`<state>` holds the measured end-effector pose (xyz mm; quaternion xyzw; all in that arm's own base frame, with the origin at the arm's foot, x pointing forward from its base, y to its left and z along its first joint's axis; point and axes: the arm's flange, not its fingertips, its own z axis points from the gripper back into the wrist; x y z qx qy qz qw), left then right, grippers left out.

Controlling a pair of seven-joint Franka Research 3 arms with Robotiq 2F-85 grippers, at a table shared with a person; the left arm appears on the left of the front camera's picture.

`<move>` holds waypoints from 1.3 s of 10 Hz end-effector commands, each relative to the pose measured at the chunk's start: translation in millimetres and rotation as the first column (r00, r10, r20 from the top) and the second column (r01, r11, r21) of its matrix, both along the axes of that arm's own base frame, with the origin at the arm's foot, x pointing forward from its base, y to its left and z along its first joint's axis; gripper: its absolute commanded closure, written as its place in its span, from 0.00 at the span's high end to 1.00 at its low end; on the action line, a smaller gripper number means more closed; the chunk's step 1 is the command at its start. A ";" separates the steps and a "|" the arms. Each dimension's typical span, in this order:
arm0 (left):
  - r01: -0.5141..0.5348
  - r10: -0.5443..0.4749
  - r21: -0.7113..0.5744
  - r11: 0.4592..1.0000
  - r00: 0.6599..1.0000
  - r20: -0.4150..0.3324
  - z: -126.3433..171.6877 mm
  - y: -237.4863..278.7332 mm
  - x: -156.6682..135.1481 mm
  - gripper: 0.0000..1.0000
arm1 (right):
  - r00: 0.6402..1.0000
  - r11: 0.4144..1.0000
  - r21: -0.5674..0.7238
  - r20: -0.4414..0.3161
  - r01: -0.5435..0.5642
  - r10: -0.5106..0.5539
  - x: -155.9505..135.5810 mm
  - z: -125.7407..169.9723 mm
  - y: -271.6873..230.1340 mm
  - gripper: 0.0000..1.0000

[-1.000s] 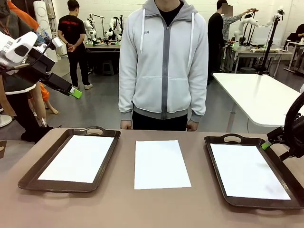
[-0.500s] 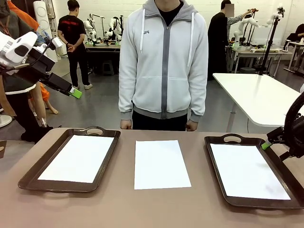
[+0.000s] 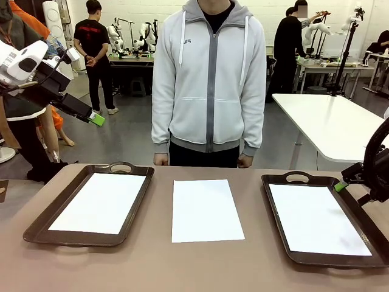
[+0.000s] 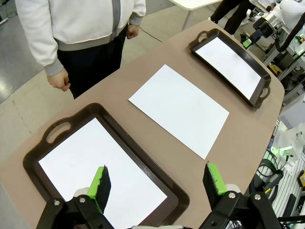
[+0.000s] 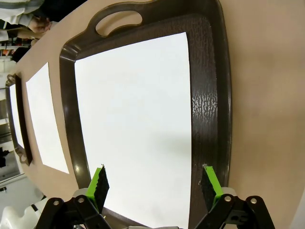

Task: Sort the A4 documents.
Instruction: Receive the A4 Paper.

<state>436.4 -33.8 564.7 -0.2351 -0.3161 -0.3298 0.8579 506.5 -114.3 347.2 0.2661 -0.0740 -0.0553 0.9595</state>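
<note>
Three white A4 documents show. One sheet (image 3: 205, 210) lies bare on the table's middle, also in the left wrist view (image 4: 178, 107). Another sheet (image 3: 100, 202) lies in the left brown tray (image 3: 141, 193). The third sheet (image 3: 317, 219) fills the right brown tray (image 3: 267, 201), seen close in the right wrist view (image 5: 138, 119). My left gripper (image 3: 95, 118) hangs open high above the left tray, nothing between its fingers (image 4: 100, 182). My right gripper (image 3: 342, 185) stands open low over the right tray's outer side, its pads (image 5: 209, 183) empty.
A person in a grey hooded jacket (image 3: 208, 79) stands at the table's far edge, hands (image 3: 161, 159) hanging just behind it. Bare tabletop (image 3: 161, 255) runs between the trays and along the front. A white table (image 3: 331, 125) stands behind on the right.
Both arms, the sheets and the trays hold still; only a person far in the background has shifted.
</note>
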 end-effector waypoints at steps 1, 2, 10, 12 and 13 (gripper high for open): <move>0.001 -0.001 -0.001 1.000 1.000 0.001 0.2 -0.2 -0.3 1.00 | 0.997 0.996 -0.057 0.042 -0.066 0.069 -9.0 5.8 17.0 1.00; 0.001 -0.001 -0.001 1.000 1.000 0.001 0.2 -0.2 -0.3 1.00 | 0.978 0.980 -0.104 0.099 -0.172 0.183 -10.1 18.6 46.3 1.00; 0.001 -0.001 -0.001 1.000 1.000 0.001 0.2 -0.2 -0.3 1.00 | 0.461 0.668 -0.233 0.565 -0.706 0.684 -43.7 205.4 171.5 1.00; 0.001 -0.001 -0.001 1.000 1.000 0.001 0.2 -0.2 -0.3 1.00 | 0.448 0.678 -0.184 0.625 -0.711 0.639 -51.0 218.3 154.7 1.00; 0.001 -0.001 -0.001 1.000 1.000 0.001 0.2 -0.2 -0.3 1.00 | 0.462 0.692 -0.154 0.641 -0.705 0.613 -48.9 220.6 147.5 1.00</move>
